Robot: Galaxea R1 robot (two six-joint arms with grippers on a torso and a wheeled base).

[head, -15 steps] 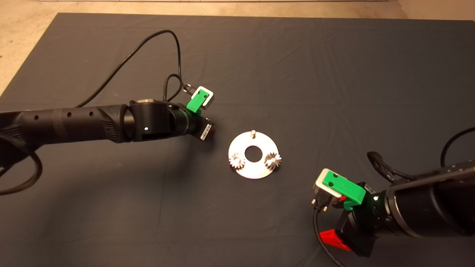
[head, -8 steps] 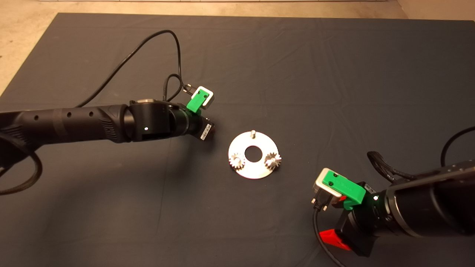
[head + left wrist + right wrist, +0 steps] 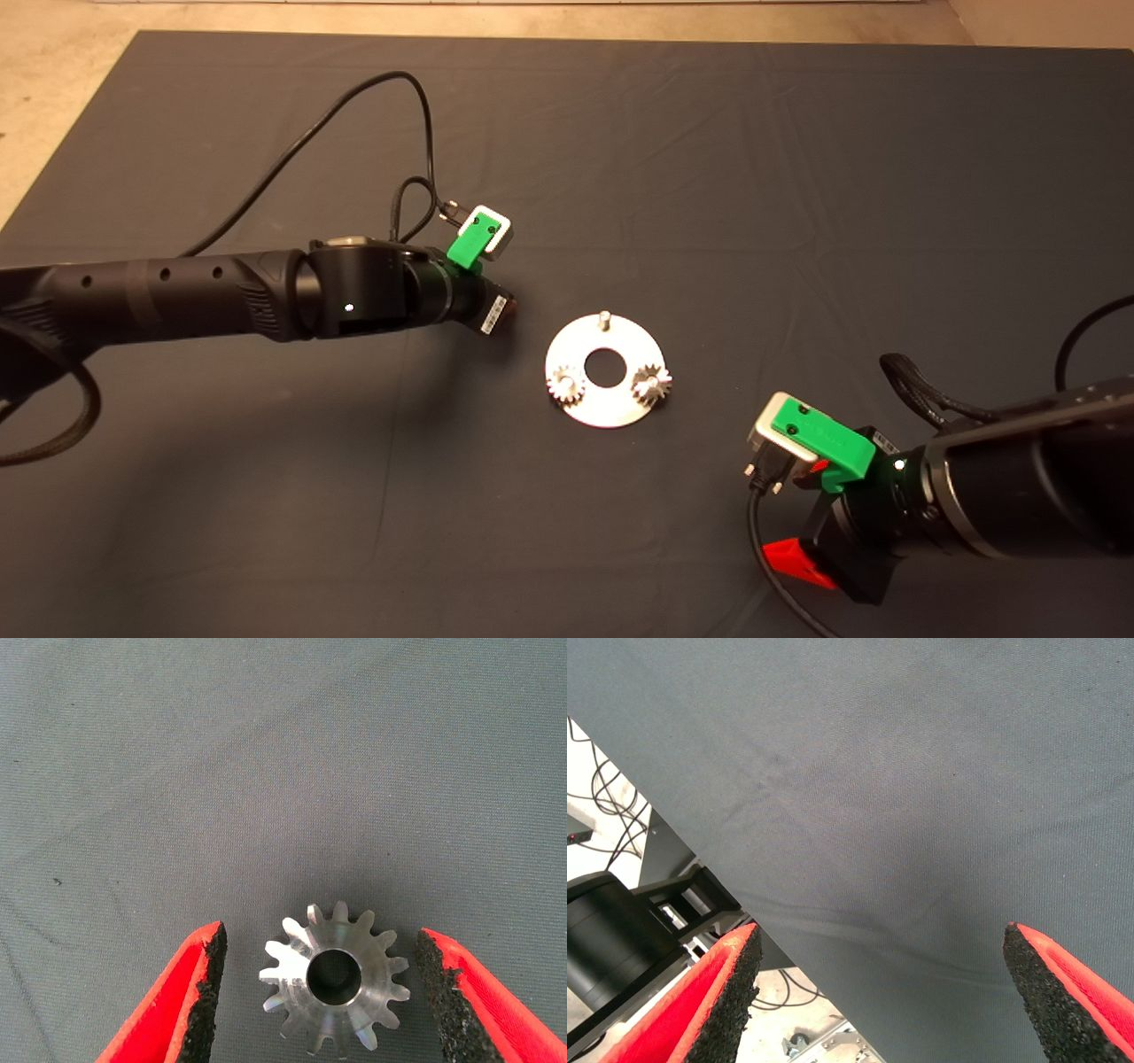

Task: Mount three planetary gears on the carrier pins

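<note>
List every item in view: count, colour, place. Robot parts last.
Mat: one, dark grey, covering the table.
Disc: one, silver with a centre hole, flat at mid-mat.
Pins: three, silver, upright near the disc's rim; only the far pin is bare.
Gears on the disc: two, shiny metal, seated on the two near pins.
Loose gear: one, shiny metal, flat on the mat between the left end effector's open fingers, touching neither.
Floor: beige, beyond the mat's far left edge.
Left end effector: black body, green camera mount, red fingers, open, left of the disc.
Right end effector: same colours, open, empty, near the mat's near right edge.
</note>
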